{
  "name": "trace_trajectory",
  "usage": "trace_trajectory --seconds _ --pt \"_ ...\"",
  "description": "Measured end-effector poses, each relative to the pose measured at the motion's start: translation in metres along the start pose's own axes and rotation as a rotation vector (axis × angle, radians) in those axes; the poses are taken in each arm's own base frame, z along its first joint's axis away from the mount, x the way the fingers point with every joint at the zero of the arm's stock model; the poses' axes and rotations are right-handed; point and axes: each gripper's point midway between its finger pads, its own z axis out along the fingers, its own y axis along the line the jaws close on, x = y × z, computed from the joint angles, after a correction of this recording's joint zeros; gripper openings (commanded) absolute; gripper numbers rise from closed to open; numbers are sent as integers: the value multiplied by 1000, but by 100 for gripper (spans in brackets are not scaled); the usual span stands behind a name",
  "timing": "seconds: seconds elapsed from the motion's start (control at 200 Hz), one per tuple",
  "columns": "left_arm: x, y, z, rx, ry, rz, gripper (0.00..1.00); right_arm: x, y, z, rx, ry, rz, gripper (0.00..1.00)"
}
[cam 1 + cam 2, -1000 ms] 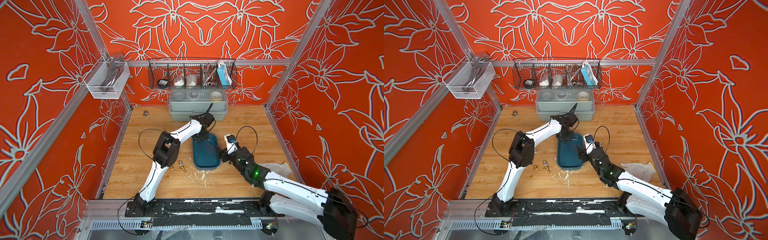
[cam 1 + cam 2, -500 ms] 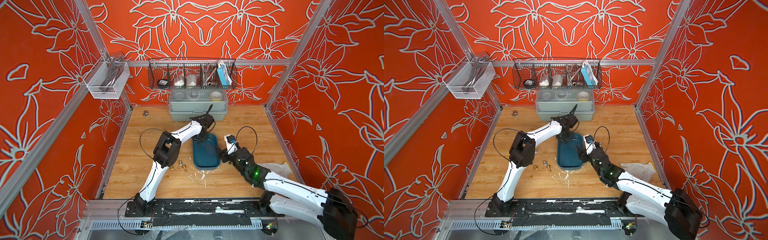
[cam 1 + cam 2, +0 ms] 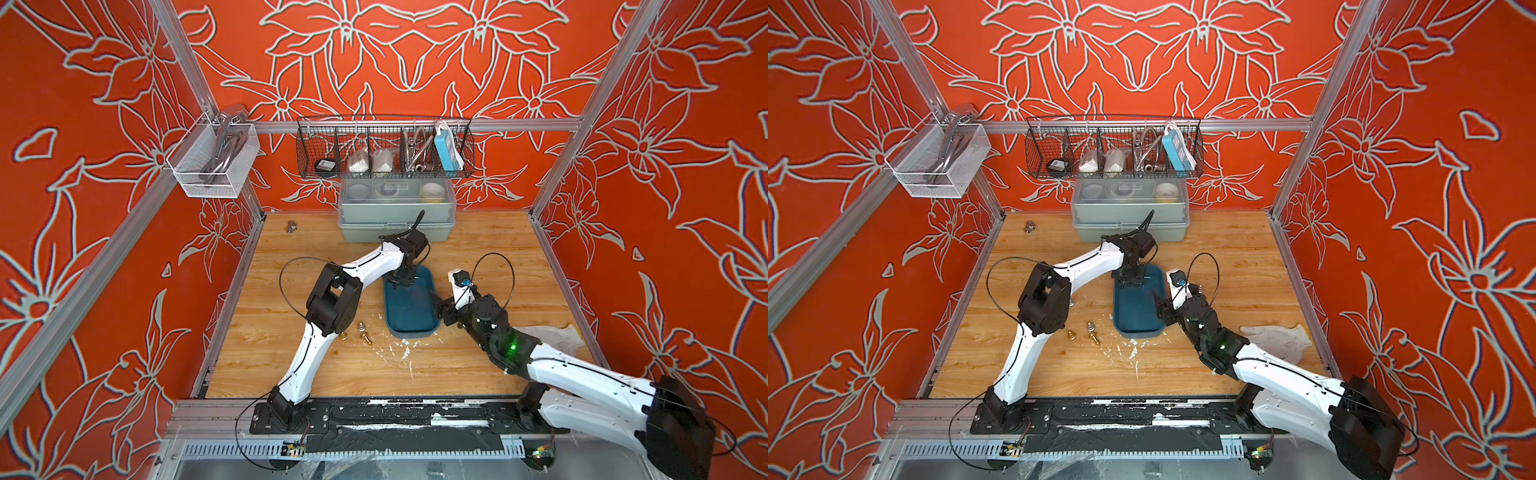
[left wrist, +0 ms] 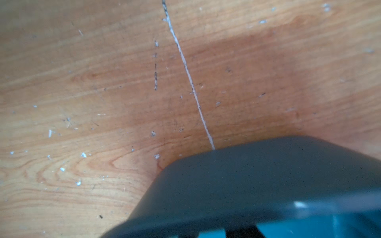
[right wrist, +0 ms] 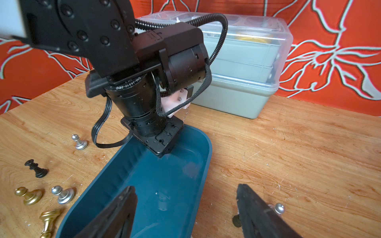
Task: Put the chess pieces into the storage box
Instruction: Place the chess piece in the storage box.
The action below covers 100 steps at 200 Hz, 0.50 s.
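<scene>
Five chess pieces sit on the table left of the one box, four upright, one gold lying. The box's long axis runs front to back. The left gripper points down into its far end; open or closed, I cannot tell. The right gripper gapes astride its right wall, beside two more pieces.

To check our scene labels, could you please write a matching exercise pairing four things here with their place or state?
Things:
1. small black chess piece
2. gold-coloured chess piece closest to the shallow teal plastic tray
3. grey-green plastic box with translucent lid
4. right gripper
States:
A. against the back wall
B. lying on its side
C. open, astride the tray's side wall
D. standing upright on the wooden table
Pairs: 1-D, 2-B, 3-A, 4-C
</scene>
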Motion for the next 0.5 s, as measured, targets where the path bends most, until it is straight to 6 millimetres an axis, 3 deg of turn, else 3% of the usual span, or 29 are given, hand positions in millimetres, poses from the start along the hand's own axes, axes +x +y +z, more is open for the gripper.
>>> trace_trajectory --seconds 0.21,0.365,0.5 --pt "-12 0 -30 29 -57 -9 49 2 -2 0 10 8 -2 82" --pt "-24 -1 -71 86 -133 -25 50 7 -18 4 52 76 38 83" --pt "-11 7 -121 175 -231 -42 50 -22 -40 22 110 186 125 83"
